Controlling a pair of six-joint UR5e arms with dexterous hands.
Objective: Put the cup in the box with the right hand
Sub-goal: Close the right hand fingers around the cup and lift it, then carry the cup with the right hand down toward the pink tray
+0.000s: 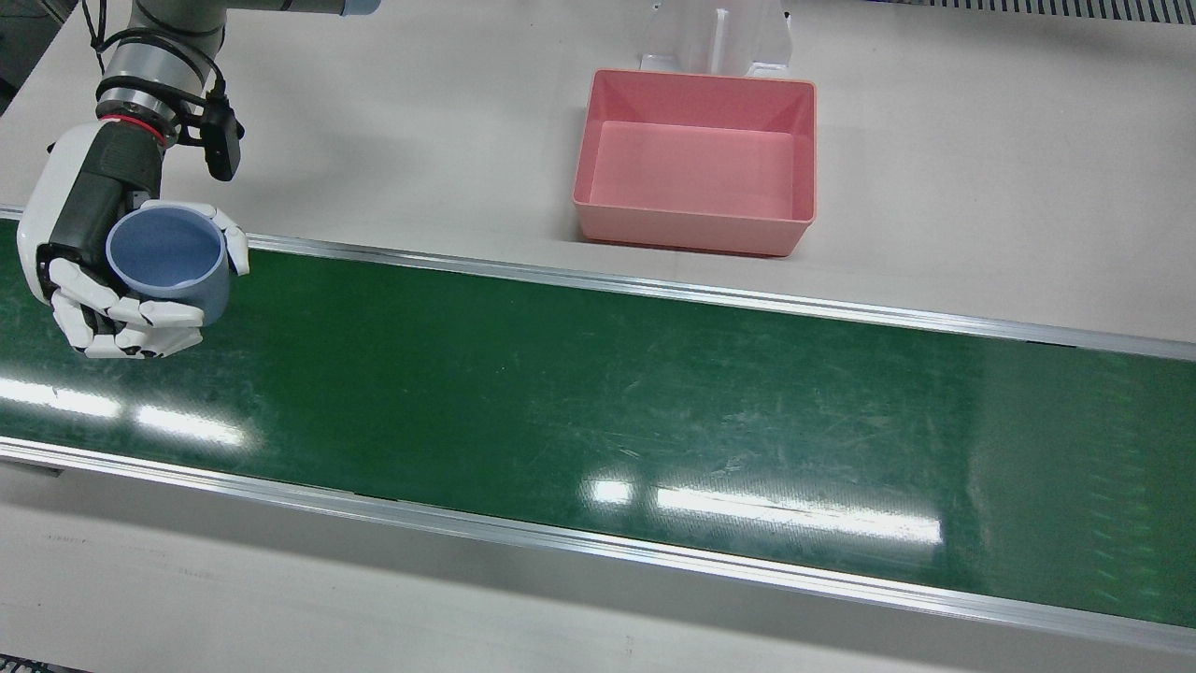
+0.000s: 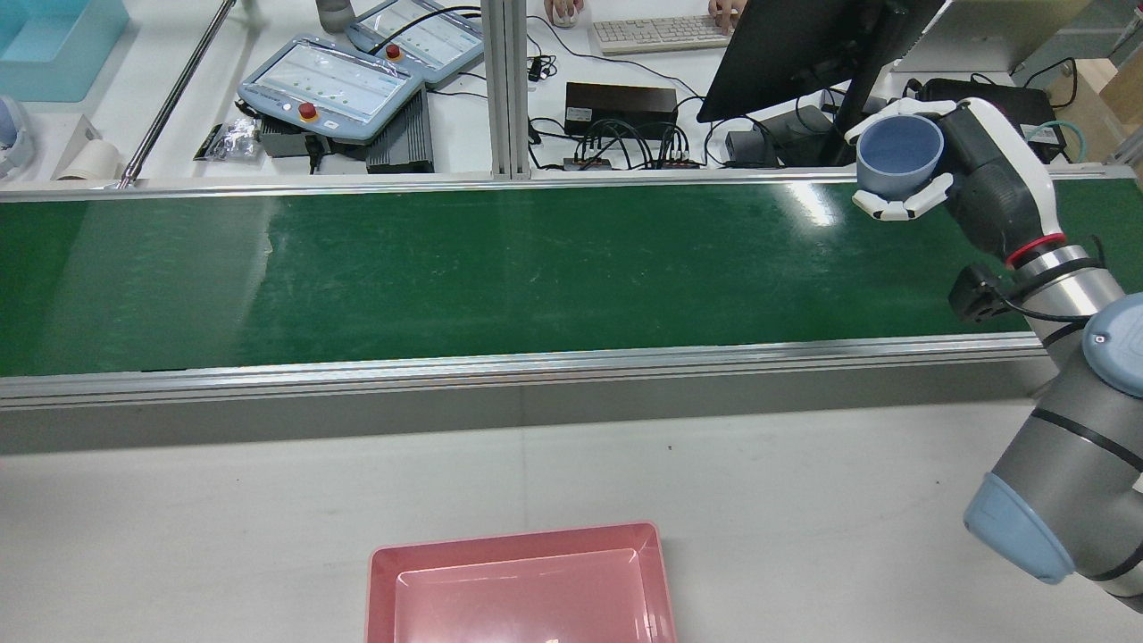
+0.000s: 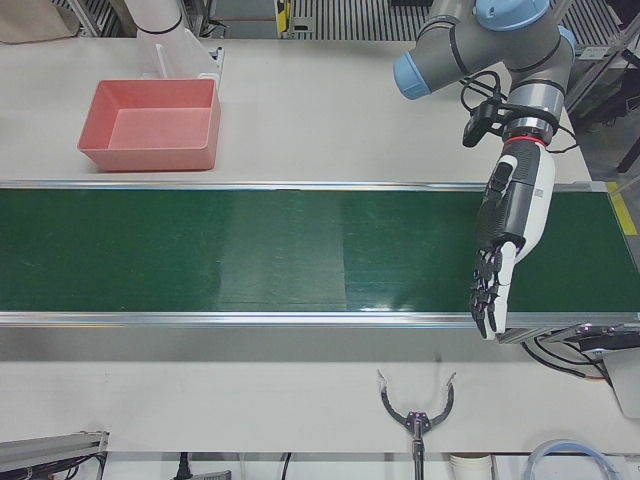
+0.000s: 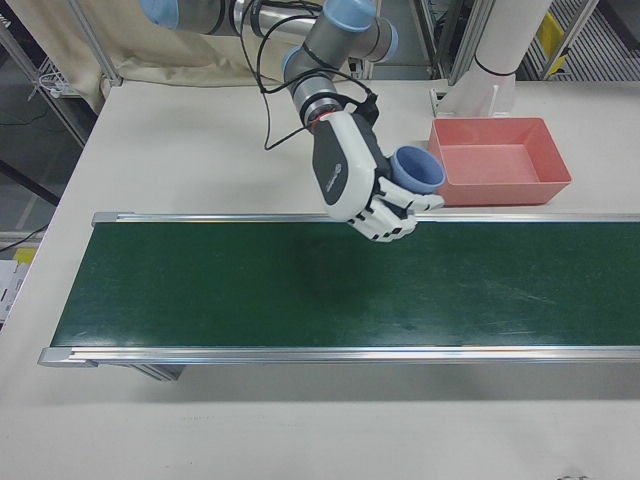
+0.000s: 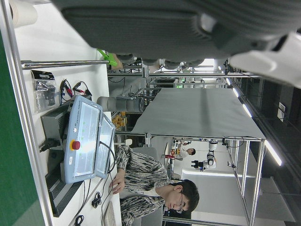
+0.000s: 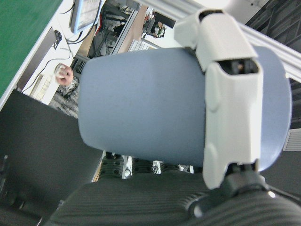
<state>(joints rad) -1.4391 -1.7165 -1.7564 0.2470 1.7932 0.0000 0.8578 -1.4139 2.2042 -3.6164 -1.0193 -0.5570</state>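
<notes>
A blue cup [image 1: 171, 262] is held upright, mouth up, in the right robot hand [image 1: 98, 248], whose white fingers [image 1: 140, 322] are wrapped around the cup's wall. In the front view the cup is seen over the far edge of the green belt [image 1: 598, 402], at the view's left end. In the right hand view the cup's side [image 6: 141, 108] fills most of the picture, with a white finger [image 6: 228, 99] pressed across it.

The pink box [image 1: 696, 161] is set on the pale tabletop [image 1: 981, 168] beyond the belt, well apart from the cup, and nothing is seen inside it. In the rear view only the box's far part [image 2: 522, 585] is shown, at the bottom edge.

The left robot hand [image 3: 500, 255] is seen in the left-front view, stretched out over the other end of the belt with its fingers [image 3: 487, 295] extended, slightly apart, and nothing held in them.

Behind the belt, in the rear view, two control tablets [image 2: 330, 89], a keyboard [image 2: 656, 34] and a dark monitor [image 2: 795, 49] are seen on a desk [image 2: 143, 98].
</notes>
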